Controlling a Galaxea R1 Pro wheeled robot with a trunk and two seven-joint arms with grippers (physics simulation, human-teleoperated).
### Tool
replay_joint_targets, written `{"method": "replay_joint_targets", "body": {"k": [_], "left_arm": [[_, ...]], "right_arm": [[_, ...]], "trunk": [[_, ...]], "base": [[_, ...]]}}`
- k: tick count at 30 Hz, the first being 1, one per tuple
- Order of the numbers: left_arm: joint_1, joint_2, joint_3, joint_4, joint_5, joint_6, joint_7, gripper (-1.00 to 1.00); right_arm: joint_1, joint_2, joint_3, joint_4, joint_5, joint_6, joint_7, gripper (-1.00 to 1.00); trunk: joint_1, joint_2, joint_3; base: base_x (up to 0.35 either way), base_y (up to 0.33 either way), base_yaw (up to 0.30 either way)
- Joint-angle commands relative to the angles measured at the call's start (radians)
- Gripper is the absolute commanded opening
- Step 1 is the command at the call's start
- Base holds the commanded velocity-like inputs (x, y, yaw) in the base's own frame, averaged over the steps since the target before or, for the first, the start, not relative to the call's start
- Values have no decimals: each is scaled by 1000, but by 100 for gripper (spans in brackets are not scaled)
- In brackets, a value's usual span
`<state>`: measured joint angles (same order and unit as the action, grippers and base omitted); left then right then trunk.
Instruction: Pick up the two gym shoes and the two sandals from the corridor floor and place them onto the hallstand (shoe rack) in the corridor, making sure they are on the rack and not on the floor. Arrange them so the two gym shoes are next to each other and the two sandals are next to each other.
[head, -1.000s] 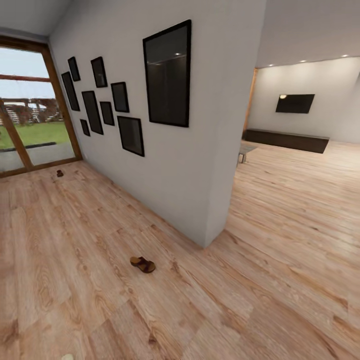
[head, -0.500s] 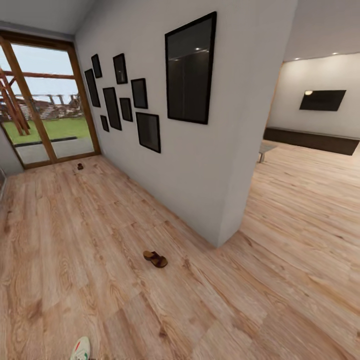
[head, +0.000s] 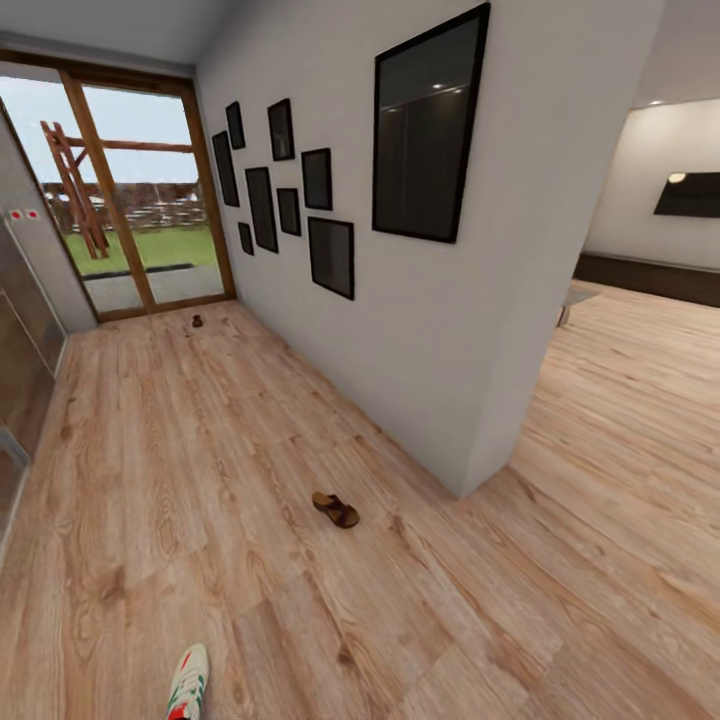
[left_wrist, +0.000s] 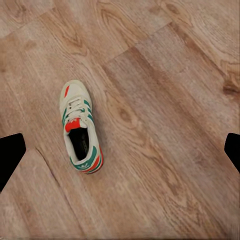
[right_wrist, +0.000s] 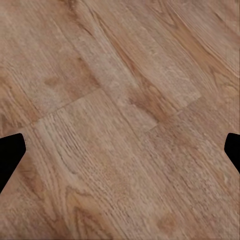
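One brown sandal lies on the wood plank corridor floor near the wall's corner. A second small brown sandal rests far off by the glass door. A cream-white gym shoe with teal stripes and red patches lies at the head view's lower edge, partly cut off. The left wrist view looks down on this gym shoe, with my left gripper high above it, fingers wide apart and empty. My right gripper is open over bare planks. The hallstand and the other gym shoe are out of view.
A white wall with several black picture frames runs along the corridor's right and ends at a corner. A glass door closes the far end. Dark panelling lines the left side. A living room with a television opens at right.
The camera has turned left, so the whole scene has slid to the right. The gym shoe has come further into the head view at the bottom, and the left panelling has appeared.
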<state>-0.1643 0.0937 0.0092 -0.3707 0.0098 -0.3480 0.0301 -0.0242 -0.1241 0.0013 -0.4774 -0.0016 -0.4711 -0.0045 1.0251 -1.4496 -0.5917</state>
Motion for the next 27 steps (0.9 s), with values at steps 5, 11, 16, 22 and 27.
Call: {"method": "replay_joint_targets", "body": {"k": [5, 11, 16, 22, 27], "left_arm": [[0, 0, 0, 0, 1, -3, 2, 100], [0, 1, 1, -2, 1, -3, 2, 100], [0, 1, 1, -2, 1, -3, 2, 100], [0, 1, 1, -2, 1, -3, 2, 100], [0, 1, 2, -2, 1, -3, 2, 100]], "right_arm": [[0, 0, 0, 0, 0, -3, 0, 100], [0, 0, 0, 0, 0, -3, 0, 100], [0, 0, 0, 0, 0, -3, 0, 100], [0, 0, 0, 0, 0, -3, 0, 100], [0, 0, 0, 0, 0, -3, 0, 100]], "trunk": [[0, 0, -7], [0, 0, -14], [0, 0, -20], [0, 0, -27], [0, 0, -33]], "base": [[0, 0, 214], [0, 0, 214], [0, 0, 214], [0, 0, 214], [0, 0, 214]]}}
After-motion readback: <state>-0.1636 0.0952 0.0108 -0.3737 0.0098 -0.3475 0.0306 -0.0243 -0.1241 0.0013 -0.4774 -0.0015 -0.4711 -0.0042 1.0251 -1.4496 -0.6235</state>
